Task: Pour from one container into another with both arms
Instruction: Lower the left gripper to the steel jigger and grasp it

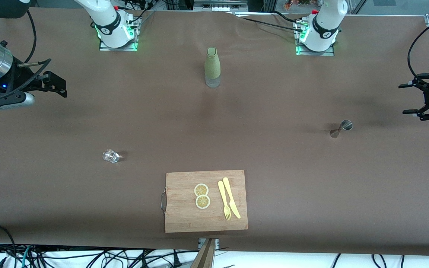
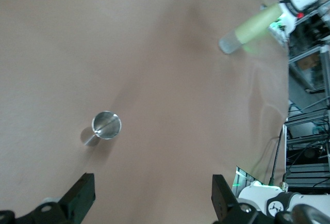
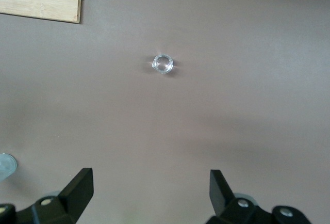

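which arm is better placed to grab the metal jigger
Left. Its open end effector hangs at that end of the table, with the jigger close by. The right end effector is nearer the small glass.

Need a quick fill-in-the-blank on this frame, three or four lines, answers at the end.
1. The fork and knife lie on the ____ beside two lemon slices.
2. The left claw hangs with its fingers ____, gripping nothing.
3. The metal measuring cup stands toward the ____ arm's end of the table.
4. The green bottle stands ____ from the front camera than the small clear glass.

Missing words: cutting board; open; left; farther
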Robot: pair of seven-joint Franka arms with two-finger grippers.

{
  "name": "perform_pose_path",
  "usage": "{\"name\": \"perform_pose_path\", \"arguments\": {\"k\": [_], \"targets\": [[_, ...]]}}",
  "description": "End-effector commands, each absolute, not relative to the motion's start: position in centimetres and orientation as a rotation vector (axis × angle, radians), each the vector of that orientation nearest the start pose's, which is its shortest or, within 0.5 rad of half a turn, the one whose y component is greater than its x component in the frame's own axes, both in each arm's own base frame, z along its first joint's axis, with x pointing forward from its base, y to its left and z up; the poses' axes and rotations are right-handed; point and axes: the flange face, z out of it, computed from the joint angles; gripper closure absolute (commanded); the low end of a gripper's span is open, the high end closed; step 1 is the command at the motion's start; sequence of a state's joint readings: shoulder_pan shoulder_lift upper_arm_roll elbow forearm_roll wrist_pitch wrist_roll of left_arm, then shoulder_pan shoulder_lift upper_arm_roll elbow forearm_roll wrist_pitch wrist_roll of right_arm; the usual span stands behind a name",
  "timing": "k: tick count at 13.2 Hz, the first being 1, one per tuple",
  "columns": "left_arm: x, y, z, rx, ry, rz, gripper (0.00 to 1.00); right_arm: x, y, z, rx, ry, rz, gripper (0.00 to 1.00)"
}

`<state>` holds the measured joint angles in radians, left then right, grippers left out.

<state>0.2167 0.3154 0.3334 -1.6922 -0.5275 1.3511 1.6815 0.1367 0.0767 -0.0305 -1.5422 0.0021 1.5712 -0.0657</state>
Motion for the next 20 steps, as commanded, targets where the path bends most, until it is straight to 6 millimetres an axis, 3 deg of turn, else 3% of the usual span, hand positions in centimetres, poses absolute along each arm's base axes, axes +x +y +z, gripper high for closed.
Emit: {"name": "perform_pose_path", "arguments": {"k": [1, 5, 9, 12, 15, 17, 20], "targets": [[51.7, 25.1, 33.8, 1.888, -1.3, 0.267, 0.0, 56.9, 5.7, 60.1, -3.138, -0.251, 0.063, 0.0], [50.9, 26.5, 23.9, 1.694, -1.323, 0.488, 0.0, 57.4, 3.8, 59.6, -3.141, -0.203, 0.075, 0.0], [49.4, 27.8, 16.7, 1.581, -1.31, 0.8, 0.0, 57.4, 3.5, 59.7, -3.141, -0.196, 0.065, 0.0], [49.1, 27.2, 12.4, 1.52, -1.319, 0.979, 0.0, 57.4, 3.6, 60.1, -3.153, -0.204, 0.068, 0.0], [49.1, 26.4, 9.8, 1.46, -1.361, 1.136, 0.0, 56.3, 4.4, 59.2, -3.131, -0.293, 0.197, 0.0], [49.6, 24.6, 8.5, 1.419, -1.351, 1.153, 0.0, 56.1, 4.7, 58.8, -3.044, -0.643, 0.236, 0.0], [50.1, 22.3, 7.0, 1.367, -1.346, 1.181, 0.0, 57.1, 5.1, 56.7, -2.903, -0.905, 0.256, 0.0]]}}
